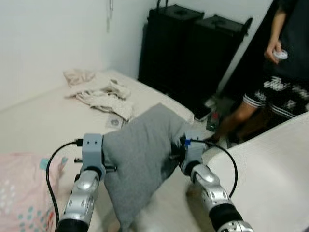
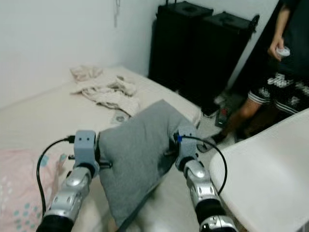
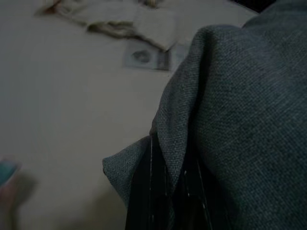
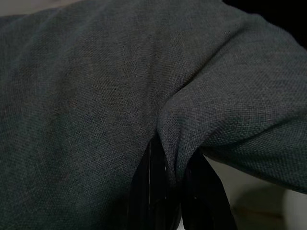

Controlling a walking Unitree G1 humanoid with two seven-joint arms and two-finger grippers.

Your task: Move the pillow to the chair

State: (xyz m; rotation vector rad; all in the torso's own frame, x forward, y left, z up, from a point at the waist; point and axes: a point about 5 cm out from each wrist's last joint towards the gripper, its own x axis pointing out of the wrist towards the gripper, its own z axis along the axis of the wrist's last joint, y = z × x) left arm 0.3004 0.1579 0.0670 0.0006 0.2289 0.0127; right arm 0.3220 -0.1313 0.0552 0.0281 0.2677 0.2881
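Observation:
A grey fabric pillow (image 1: 140,154) hangs in the air between my two arms, above the bed's near edge. My left gripper (image 3: 170,191) is shut on a fold at the pillow's left side, its black fingers (image 3: 144,191) pinching the cloth. On the pillow's right edge my right gripper (image 4: 175,191) is shut on another fold. In the eye views the pillow hides both pairs of fingers; the wrists (image 1: 92,150) (image 1: 193,151) and the grey gripper housings show. The white chair (image 1: 270,169) stands at the right, its surface just beside my right arm.
The beige bed (image 1: 43,121) lies below and to the left, with crumpled cloths (image 1: 104,96) on its far part and pink bedding (image 1: 21,188) near left. Black cabinets (image 1: 188,43) stand behind. A person (image 1: 285,63) stands at the far right, beyond the chair.

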